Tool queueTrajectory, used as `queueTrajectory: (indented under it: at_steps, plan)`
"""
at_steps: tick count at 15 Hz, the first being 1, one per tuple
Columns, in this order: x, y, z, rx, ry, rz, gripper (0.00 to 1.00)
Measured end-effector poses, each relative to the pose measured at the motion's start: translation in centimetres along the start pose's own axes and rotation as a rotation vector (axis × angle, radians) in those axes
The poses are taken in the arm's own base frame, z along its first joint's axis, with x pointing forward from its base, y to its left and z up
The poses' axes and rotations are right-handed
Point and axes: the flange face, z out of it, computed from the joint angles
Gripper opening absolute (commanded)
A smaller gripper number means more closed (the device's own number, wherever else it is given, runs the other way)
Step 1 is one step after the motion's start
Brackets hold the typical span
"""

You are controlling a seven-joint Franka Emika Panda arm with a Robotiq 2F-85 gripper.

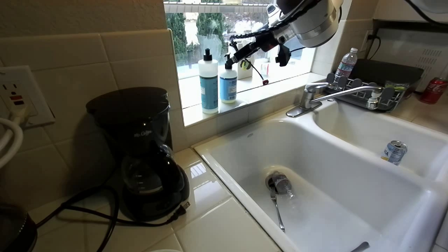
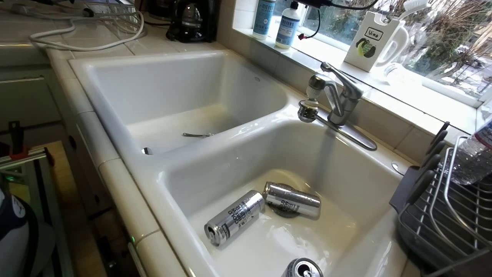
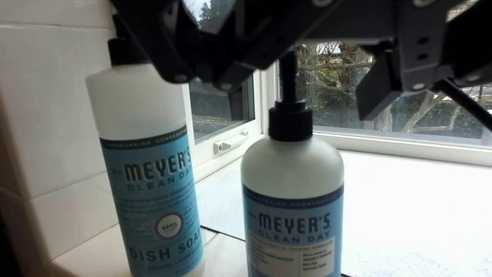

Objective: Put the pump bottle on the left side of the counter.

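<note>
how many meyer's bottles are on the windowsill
2. In the wrist view, the dish soap bottle stands nearer the tiled wall, and the shorter pump bottle stands beside it, apart. Both exterior views show these two; no third appears.

The counter [image 1: 224, 224] is glossy cream tile edging a white double sink [image 2: 230, 140]. On it stands a black coffee maker [image 1: 141, 136]; a black cord [image 1: 140, 223], its plug [image 1: 182, 210] beside the maker, and a white cable [image 2: 88, 49] lie there. Past the sink sit a dish rack [image 2: 430, 227] and a red can [image 1: 434, 90].
</note>
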Motion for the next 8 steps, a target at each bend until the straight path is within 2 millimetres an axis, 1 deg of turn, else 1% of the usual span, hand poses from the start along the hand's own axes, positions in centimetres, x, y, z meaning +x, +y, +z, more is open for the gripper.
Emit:
queueTrajectory:
  at_steps: [2,3,4,5,6,8]
  plan:
    - [0.1,0.1,0.6,0.008,-0.004,-0.004,0.48]
    - [0.0,0.2,0.8,0.009,-0.005,-0.004,0.48]
    - [0.0,0.3,1.0,0.01,-0.006,-0.005,0.38]
    - [0.1,0.4,1.2,0.012,-0.006,-0.006,0.38]
    - [0.1,0.5,1.4,0.017,-0.007,-0.006,0.21]
    - [0.3,0.4,1.8,0.03,0.005,-0.003,0.06]
